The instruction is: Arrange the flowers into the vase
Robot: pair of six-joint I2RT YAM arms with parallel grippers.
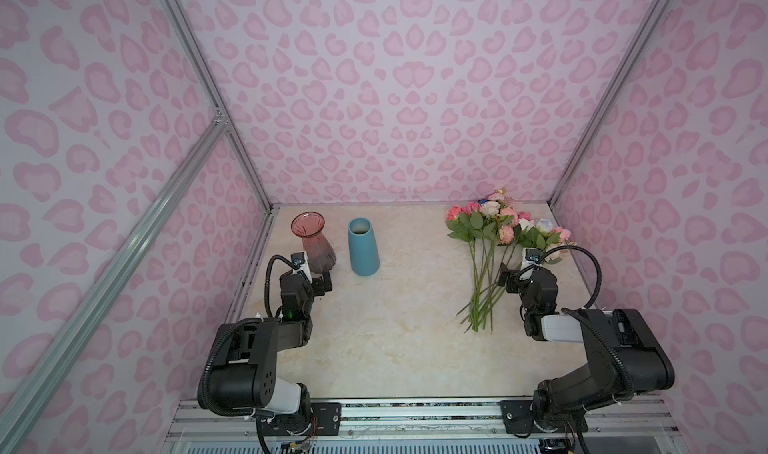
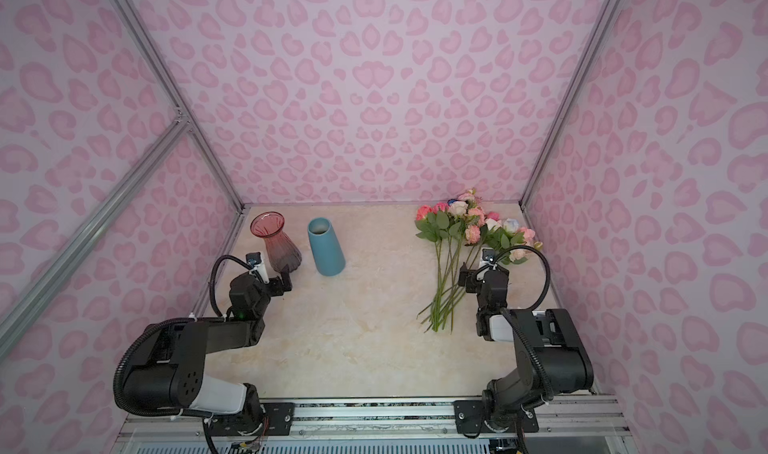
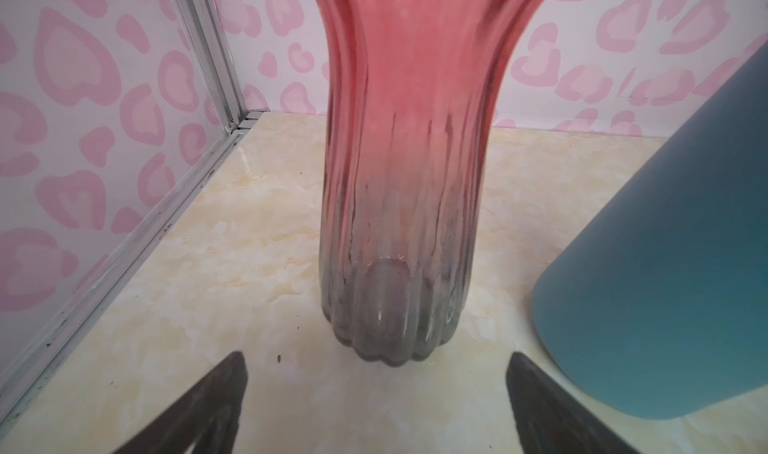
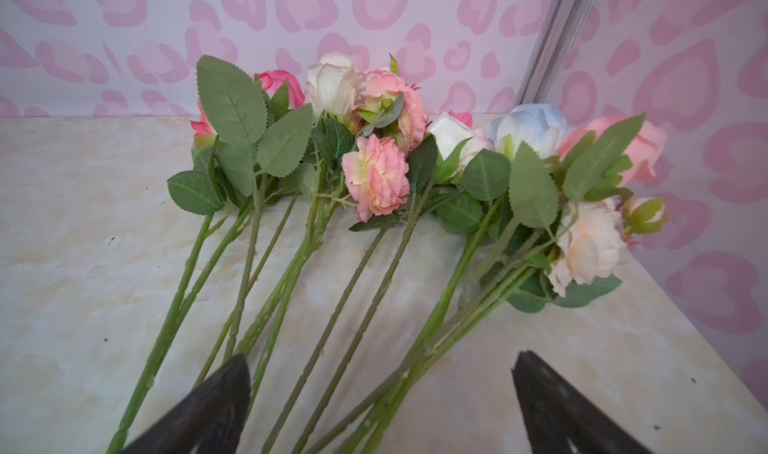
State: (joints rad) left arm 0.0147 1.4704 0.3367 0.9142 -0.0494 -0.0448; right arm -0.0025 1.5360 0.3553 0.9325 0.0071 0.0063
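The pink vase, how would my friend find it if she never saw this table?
On the marble table, look to the far left corner, across from the flowers lying on the right. Two vases stand there; the pink vase is nearer the left wall. Unlike the solid blue vase beside it, it is see-through ribbed glass with a flared mouth.

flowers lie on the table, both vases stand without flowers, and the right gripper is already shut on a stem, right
Not quite: the right gripper is open by the flowers, gripping no stem, as the right wrist view shows. The rest holds.
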